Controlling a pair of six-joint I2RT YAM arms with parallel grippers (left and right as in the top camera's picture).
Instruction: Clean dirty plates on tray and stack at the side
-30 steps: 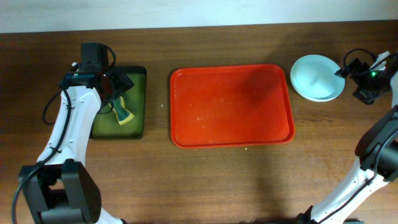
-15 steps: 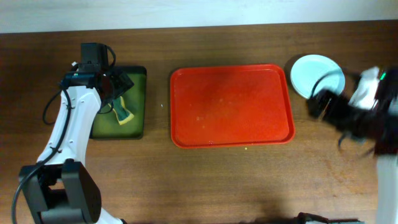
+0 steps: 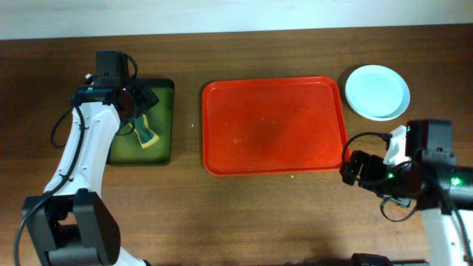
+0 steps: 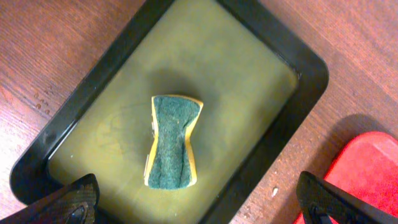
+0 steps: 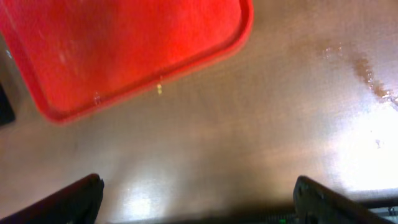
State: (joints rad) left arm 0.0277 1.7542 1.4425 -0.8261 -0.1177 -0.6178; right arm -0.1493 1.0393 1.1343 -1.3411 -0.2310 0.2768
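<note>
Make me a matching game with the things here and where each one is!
Things:
1. sponge
2. red tray
3. pale blue plate
4. dark green tray

Places:
A. right of the red tray, by its far corner
B. in the middle, with no plates on it
C. left of the red tray
D. lying inside the dark green tray

Pairs: 1-D, 2-B, 3-A, 4-C

Tray point(image 5: 124, 43) corner upper left; pincer point(image 5: 199, 200) spread.
</note>
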